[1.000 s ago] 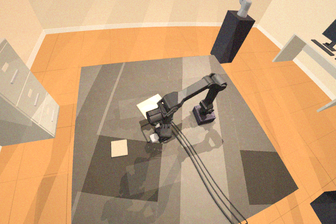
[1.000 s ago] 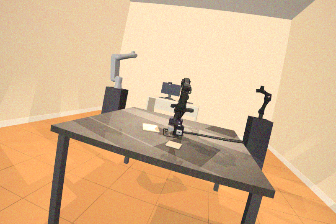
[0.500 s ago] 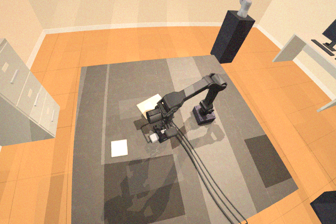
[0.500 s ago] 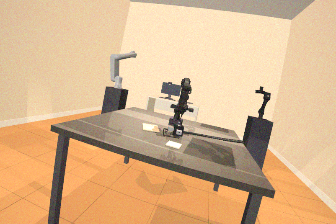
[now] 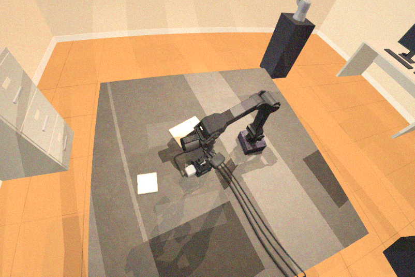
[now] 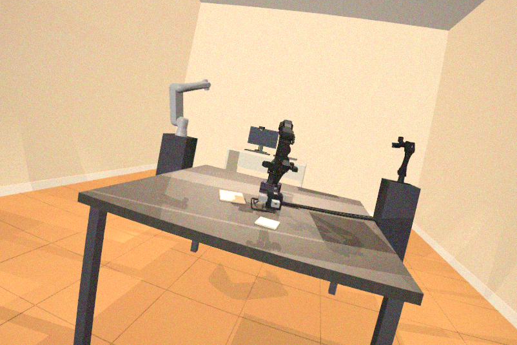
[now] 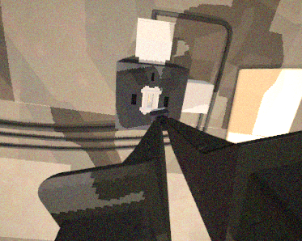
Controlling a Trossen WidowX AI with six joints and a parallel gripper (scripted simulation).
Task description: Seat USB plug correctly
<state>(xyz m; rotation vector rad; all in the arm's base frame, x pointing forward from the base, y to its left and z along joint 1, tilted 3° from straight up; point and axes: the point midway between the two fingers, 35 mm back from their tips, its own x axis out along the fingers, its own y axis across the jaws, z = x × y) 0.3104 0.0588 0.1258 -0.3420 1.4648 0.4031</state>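
"Where is the plug, from your hand?"

"My hand (image 5: 204, 158) (image 6: 271, 191) (image 7: 163, 124) is clamped on a small dark piece, which I take to be the USB plug (image 7: 159, 112); most of it is hidden by my fingertips. I see it at the near end of the pale socket (image 7: 151, 99) (image 5: 203, 162), on top of the power cube (image 7: 127, 107) (image 5: 204, 170) (image 6: 274, 198)."

"In the socket, or out of it?"

"Out, I judge, since the mouth shows uncovered beyond my fingertips. How high I hang over it, I cannot tell."

"Do the two line up?"

"No, and that is what matters. In my wrist view the socket's long axis runs away from me, while the dark piece seems to lie across it. I'd say the wrist has about a quarter turn to go before I bring the plug over the mouth and lower it."

"Which way to turn?"

"The way that leaves it reversed from how it jammed. I can't read its keyed side from here, and pushing down now could jam it again."
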